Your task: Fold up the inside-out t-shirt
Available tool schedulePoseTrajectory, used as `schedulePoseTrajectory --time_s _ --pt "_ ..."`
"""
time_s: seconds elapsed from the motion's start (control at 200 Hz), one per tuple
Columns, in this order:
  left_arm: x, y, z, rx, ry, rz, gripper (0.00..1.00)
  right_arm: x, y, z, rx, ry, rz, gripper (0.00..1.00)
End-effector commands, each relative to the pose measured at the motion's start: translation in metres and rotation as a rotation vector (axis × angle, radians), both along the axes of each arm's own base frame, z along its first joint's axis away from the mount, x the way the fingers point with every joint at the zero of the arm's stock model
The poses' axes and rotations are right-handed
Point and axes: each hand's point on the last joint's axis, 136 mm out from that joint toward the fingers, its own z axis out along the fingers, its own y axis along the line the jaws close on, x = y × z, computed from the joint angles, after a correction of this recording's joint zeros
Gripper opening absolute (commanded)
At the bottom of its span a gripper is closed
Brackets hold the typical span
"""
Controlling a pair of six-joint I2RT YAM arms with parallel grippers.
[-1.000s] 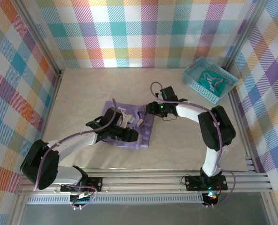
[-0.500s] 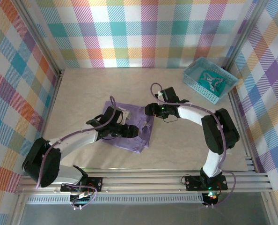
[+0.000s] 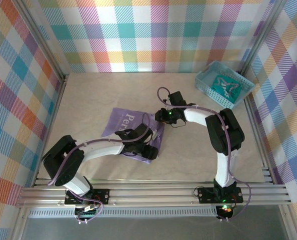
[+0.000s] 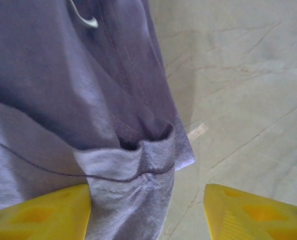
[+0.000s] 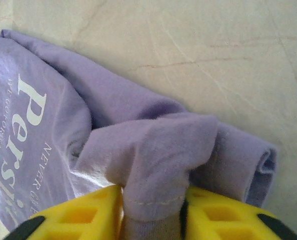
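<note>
Shirt: the inside-out t-shirt (image 3: 123,122) lies mid-frame in the top view, flat on the table (image 3: 88,100), white lettering facing up
Right pincer (image 5: 152,200): mine, clamped on a bunched hem at the shirt's right edge, with cloth squeezed between both fingers
Left pincer (image 4: 147,195): jaws apart and gripping nothing; a rolled hem touches one finger, the other sits over bare table
Done: I judge the body already gathered into a compact patch
Left to do: the right and lower edges look lumpy and curled; they want smoothing and probably one more fold
Basket (image 3: 208,90): upper right, well apart from the shirt
</note>
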Motion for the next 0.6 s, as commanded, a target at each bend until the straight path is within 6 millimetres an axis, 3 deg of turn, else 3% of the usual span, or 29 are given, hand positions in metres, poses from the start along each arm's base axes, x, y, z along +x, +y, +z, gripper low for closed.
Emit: schedulePoseTrajectory --time_s 0.0,0.21,0.36,0.595 --pt "0.002 -0.004 -0.001 0.092 -0.072 -0.039 0.57 0.009 0.004 0.010 0.015 -0.026 0.012 0.27" --pt "-0.002 -0.005 -0.019 0.226 -0.105 -0.089 0.39 0.010 0.006 0.009 0.018 -0.024 0.026 0.16" --pt "0.000 -0.007 -0.012 0.221 -0.126 -0.085 0.22 0.009 0.006 0.010 0.012 -0.025 0.041 0.11" --pt "0.001 -0.010 -0.003 0.191 -0.138 -0.084 0.21 0.008 0.008 0.011 0.016 -0.023 0.065 0.09"
